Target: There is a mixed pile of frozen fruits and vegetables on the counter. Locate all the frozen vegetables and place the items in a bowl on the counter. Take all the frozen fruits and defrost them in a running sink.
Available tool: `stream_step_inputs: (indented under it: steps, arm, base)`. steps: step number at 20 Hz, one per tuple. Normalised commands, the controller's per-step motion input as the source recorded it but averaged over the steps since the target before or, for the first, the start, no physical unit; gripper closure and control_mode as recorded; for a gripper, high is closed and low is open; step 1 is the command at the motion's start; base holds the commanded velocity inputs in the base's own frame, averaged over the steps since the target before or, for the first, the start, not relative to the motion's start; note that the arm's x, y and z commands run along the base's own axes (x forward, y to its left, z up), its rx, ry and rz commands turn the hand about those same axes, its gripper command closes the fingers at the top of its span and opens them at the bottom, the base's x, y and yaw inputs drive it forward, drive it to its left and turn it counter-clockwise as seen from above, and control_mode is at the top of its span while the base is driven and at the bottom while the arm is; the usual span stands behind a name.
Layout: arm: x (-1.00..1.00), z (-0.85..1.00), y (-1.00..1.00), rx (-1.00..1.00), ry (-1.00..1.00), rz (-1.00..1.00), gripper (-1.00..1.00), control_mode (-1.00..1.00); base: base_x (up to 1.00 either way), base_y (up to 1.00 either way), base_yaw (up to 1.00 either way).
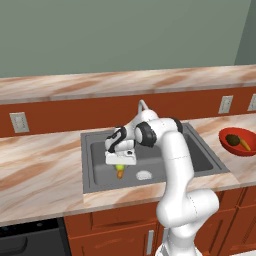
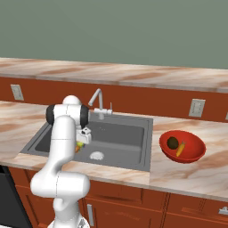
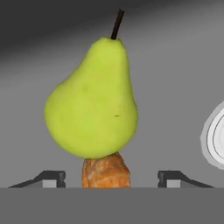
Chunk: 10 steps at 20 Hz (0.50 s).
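My gripper [image 3: 111, 177] hangs low inside the dark grey sink [image 1: 200, 155], its fingertips [image 3: 52, 177] spread wide and touching nothing. Just past them on the basin floor lies a yellow-green pear-shaped fruit [image 3: 92, 105], with a smaller orange-brown fruit [image 3: 106, 170] against it. From the base both fruits show as a green-and-orange spot [image 1: 120, 171] under the hand [image 1: 120, 159]. The red bowl [image 1: 250, 150] stands on the counter right of the sink. It holds the dark brown lump [image 1: 232, 139] and the orange carrot [image 1: 244, 144].
The silver gooseneck faucet [image 2: 99, 100] rises behind the basin, close to my arm. The pale round drain [image 1: 144, 175] lies just right of the fruits. Marbled counter [image 1: 40, 165] runs on both sides, and wall outlets [image 1: 19, 122] sit on the red-brown backsplash.
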Motion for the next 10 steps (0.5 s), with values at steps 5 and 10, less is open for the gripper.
stream_step_inputs:
  steps: [5, 10]
  arm:
    - [-0.07, -0.17, 0.02, -0.06, 0.03, -0.12, -1.0, -1.0]
    - [-0.22, 0.26, 0.36, -0.09, 0.05, -0.1, -1.0, -1.0]
  base:
    - [0.0, 0.0, 0.0]
    - [0.0, 0.0, 0.0]
